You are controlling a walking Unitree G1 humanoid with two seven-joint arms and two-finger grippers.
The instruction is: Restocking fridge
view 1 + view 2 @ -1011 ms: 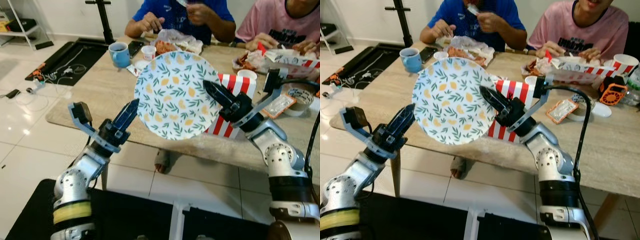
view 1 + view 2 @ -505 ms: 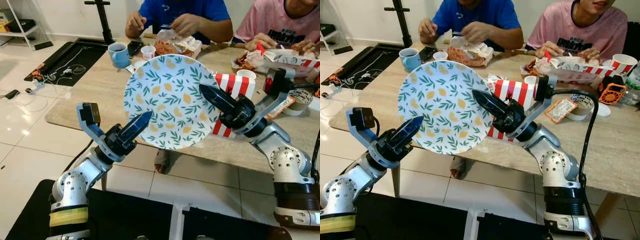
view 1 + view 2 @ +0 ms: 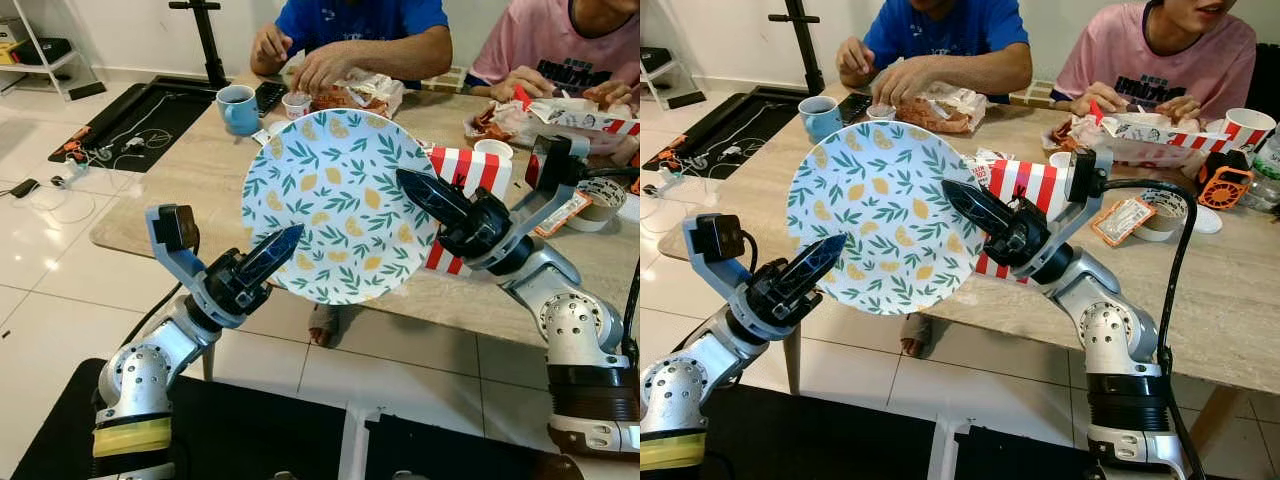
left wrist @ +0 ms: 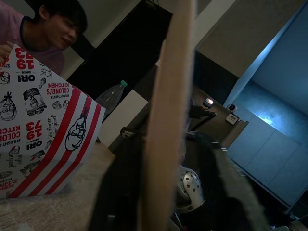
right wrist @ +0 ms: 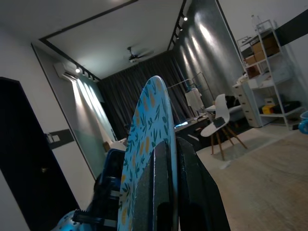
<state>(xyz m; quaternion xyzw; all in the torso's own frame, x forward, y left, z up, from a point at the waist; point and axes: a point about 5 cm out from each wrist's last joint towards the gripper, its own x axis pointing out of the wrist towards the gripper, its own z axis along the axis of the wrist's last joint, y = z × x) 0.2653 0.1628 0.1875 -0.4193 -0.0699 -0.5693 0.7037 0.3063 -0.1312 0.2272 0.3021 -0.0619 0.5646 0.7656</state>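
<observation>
Both arms raised; right tool [image 3: 415, 187] clamped, left tool [image 3: 283, 243] open.

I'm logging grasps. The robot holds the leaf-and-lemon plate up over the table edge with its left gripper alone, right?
No. The right gripper clamps the plate, its fingers closed over the rim in the right wrist view, while the left gripper is open around the opposite edge. Both eye views show it.

The striped carton [image 4: 43, 130] reads "COLONEL'S KITCHEN" upside down.

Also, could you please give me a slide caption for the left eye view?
The right gripper alone holds a leaf-patterned plate upright before a dining table.
</observation>
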